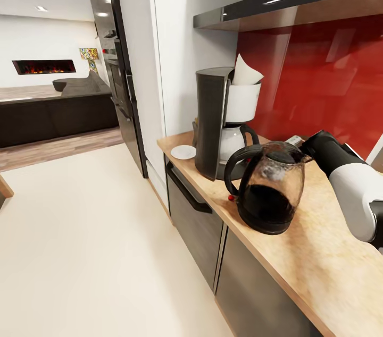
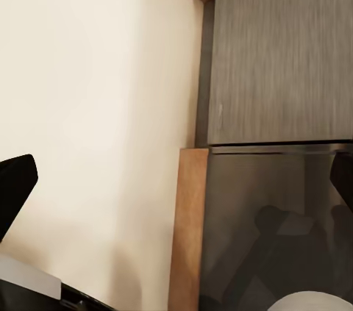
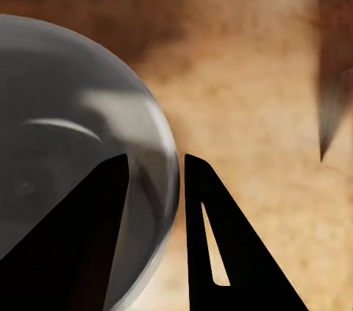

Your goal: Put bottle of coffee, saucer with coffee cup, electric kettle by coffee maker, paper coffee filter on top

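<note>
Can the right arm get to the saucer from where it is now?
Probably not directly. The right tool sits at the electric kettle, and the saucer lies beyond the coffee maker on the kitchen countertop. Both appliances stand in between.

The bench (image 1: 298,257) is warm tan wood-grain. The coffee maker (image 1: 210,124) is dark grey-black, topped by a white paper coffee filter (image 1: 246,72). The electric kettle (image 1: 271,188) is clear smoky glass with black handle, black base and red switch. The saucer (image 1: 183,152) is white, the backsplash (image 1: 319,82) glossy red.
</note>
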